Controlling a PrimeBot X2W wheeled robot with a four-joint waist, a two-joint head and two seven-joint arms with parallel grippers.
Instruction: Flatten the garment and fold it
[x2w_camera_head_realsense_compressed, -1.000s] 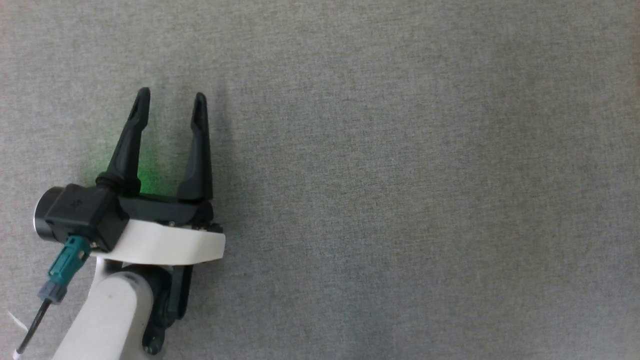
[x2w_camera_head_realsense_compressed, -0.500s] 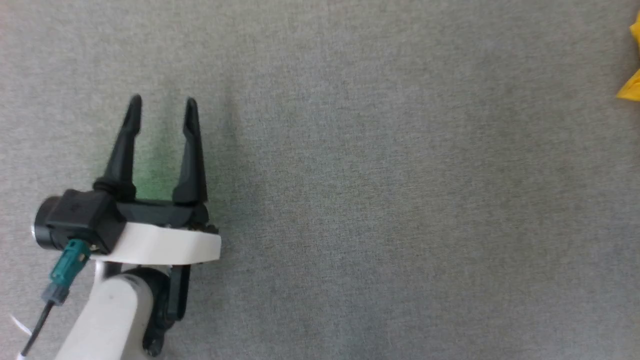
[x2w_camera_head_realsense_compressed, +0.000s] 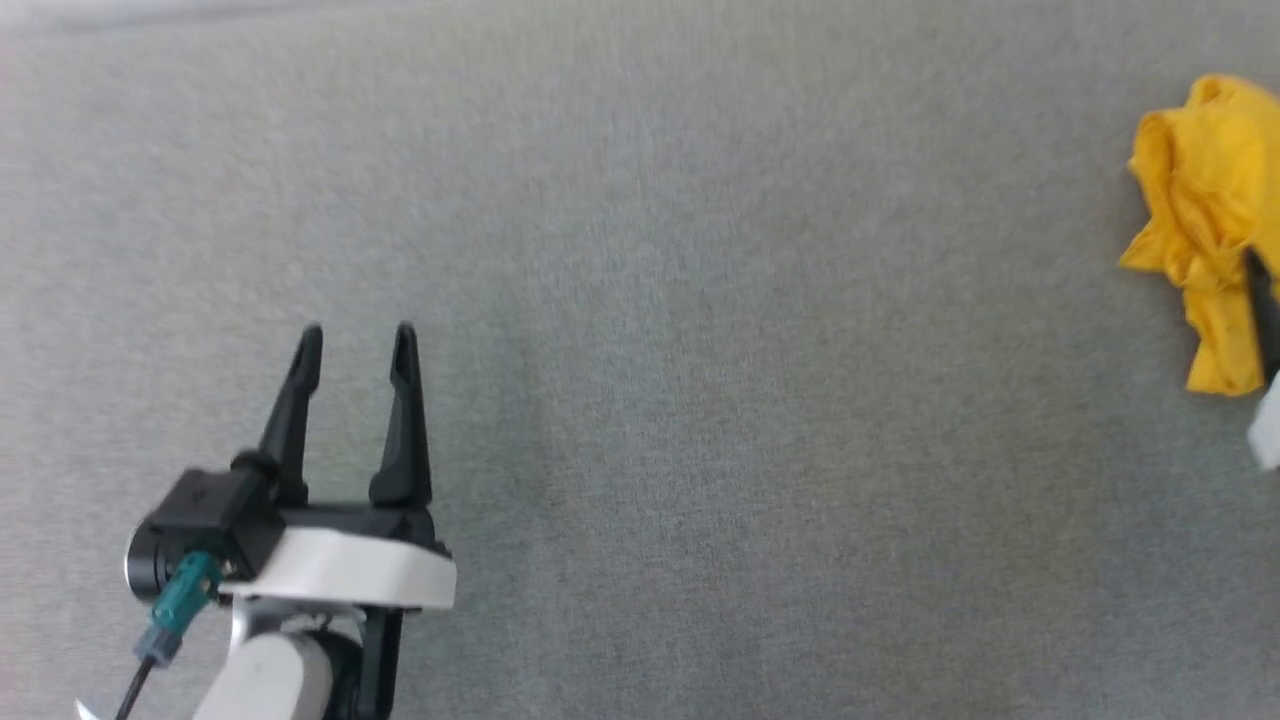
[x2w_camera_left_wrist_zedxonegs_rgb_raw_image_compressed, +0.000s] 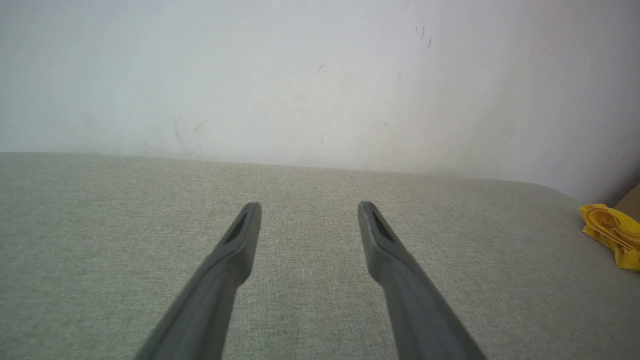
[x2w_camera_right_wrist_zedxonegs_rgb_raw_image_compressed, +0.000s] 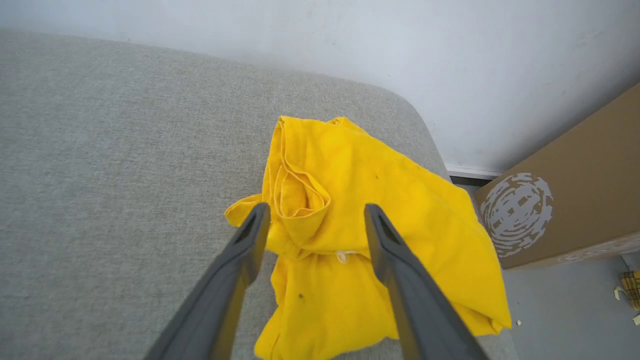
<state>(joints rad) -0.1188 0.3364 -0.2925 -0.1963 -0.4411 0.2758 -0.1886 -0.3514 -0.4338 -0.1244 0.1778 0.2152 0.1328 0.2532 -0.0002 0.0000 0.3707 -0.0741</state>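
garment (x2w_camera_right_wrist_zedxonegs_rgb_raw_image_compressed: 320, 165): crumpled yellow heap | left tool (x2w_camera_head_realsense_compressed: 357, 335): spread, empty | right tool (x2w_camera_right_wrist_zedxonegs_rgb_raw_image_compressed: 316, 209): spread, empty

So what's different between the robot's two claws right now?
The left gripper points at bare grey fabric surface, far from the garment. The right gripper is right at the garment, with crumpled yellow cloth showing between its fingers. The left gripper's gap shows no cloth; whether the right gripper touches the cloth I cannot tell. Both stand open.
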